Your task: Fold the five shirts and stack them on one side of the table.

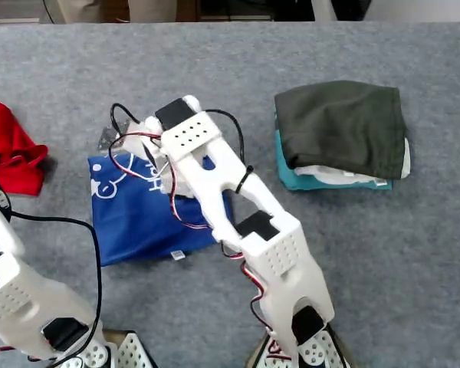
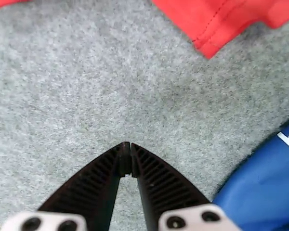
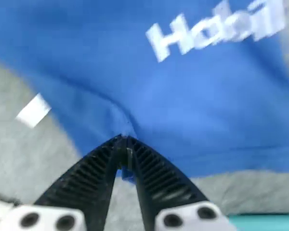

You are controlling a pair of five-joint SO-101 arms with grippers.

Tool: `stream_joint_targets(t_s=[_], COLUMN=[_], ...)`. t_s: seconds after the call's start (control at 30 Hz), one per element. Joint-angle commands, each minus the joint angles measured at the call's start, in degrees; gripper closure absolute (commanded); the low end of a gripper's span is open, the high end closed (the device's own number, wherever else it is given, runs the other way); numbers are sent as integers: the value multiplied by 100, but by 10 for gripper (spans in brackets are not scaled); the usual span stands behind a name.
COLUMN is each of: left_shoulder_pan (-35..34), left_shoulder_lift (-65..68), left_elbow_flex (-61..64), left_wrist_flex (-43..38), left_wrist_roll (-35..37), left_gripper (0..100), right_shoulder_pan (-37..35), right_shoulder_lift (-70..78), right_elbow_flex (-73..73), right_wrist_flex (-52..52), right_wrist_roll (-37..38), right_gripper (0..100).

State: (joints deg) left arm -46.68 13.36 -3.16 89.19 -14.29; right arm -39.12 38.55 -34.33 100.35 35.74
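grey, felt-like table (image 1: 383,261) carries all the clothing. the blue shirt (image 1: 149,215) lies left of the middle, partly folded into a rough square, with white print (image 3: 216,29) on the cloth and a small white label (image 1: 178,254) at its near edge. the right gripper (image 3: 124,144) is shut and empty above this blue shirt. its black ribbed jaws meet at the tips with nothing caught between them, and the cloth puckers just ahead of the tips. the right arm (image 1: 238,199) stretches from its base at the near edge of the table across the blue shirt, with red and black cables (image 1: 176,203) looping along it.

the left gripper (image 2: 130,154) is closed on nothing - jaws touching at the tips - over bare grey table, between a corner of the red shirt (image 2: 221,19) and an edge of the blue shirt. the left arm (image 1: 23,299) rises from the near left corner.

the red shirt lies crumpled and unfolded at the left edge of the table, apart from the blue one.

well apart on the right side sits a stack of folded shirts - a dark green shirt (image 1: 341,126) on top, a white shirt (image 1: 330,175) showing at the edge beneath it, and a teal shirt (image 1: 291,178) at the bottom.
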Motion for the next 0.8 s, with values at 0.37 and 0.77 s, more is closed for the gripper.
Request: stream_joint_targets(t_s=[0.37,0.77], left_shoulder_pan=[-18,1530], left_shoulder_lift=[-303,-312], left_elbow_flex=[-79,-352], left_wrist_flex=[-35,607], left_wrist_roll=[-26,18], left_gripper=[981,981], right_shoulder_pan=[629,989], right_shoulder_lift=[-3231,-3846], right_elbow_flex=[4330,4382], right_wrist_flex=[70,-2725], right_wrist_roll=[466,-1002], right_gripper=[997,996])
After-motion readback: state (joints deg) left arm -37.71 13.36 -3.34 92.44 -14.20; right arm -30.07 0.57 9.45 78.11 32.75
